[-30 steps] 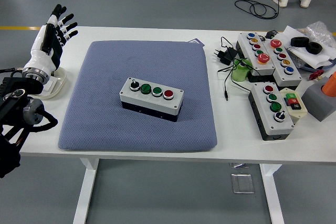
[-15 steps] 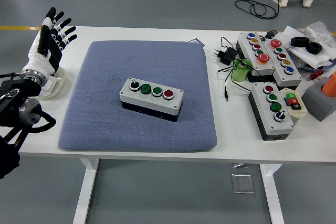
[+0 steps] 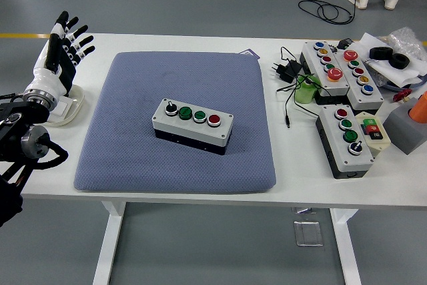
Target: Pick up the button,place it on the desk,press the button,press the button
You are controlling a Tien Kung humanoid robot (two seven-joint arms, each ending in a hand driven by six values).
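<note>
Watching the left hand (image 3: 61, 48), I see it has drifted a little further left and down over the last second, away from the blue pad (image 3: 127, 145), toward the table's left edge. Its fingers are spread and upright, holding nothing, above the white dish (image 3: 72, 108) at that edge. The button box (image 3: 193, 125) sits untouched near the middle of the pad, a black selector, two green buttons and a red one in a row on top. It is well apart from the hand. I take this as a retreat or a reset, not an approach, so the pick-up has not begun. My right arm is out of view. Other button boxes (image 3: 347, 139) lie at the table's right side among cables.
</note>
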